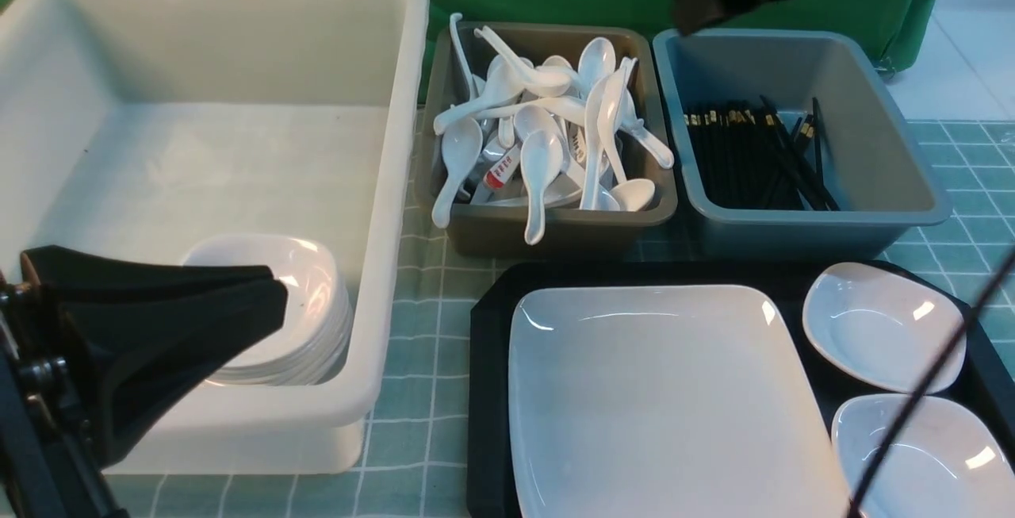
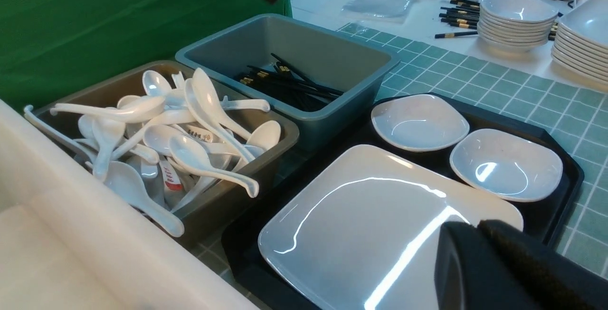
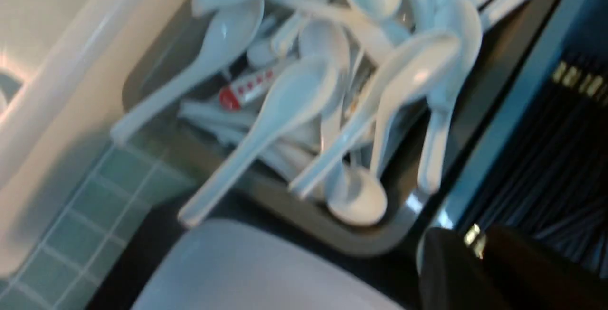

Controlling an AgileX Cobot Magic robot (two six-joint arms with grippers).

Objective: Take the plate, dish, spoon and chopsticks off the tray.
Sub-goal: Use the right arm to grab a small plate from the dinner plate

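Evidently the cutlery part was finished, for no spoon or chopsticks showed on the visible part of the tray. White spoons were heaped in the brown tub and black chopsticks lay in the grey tub beside it.

The plate lay flat on the tray, filling most of it. Two small dishes sat just beside it on the robot's right. The left gripper hung over the near corner of the white tub, its fingers pressed together on nothing, above a stack of bowls.

The right gripper hovered high over the gap between the two small tubs. Its wrist view was smeared, so I could not tell whether its fingers were apart or together, but they held nothing.

By my reading the crockery came next. A dish would best be pinched at its raised rim on the side nearest the arm, squarely, since the glaze looked slippery. The plate was wide and low, so one finger would need to slide under its edge before closing. Either piece should be lifted level, carried clear of the tub walls, and set down gently.
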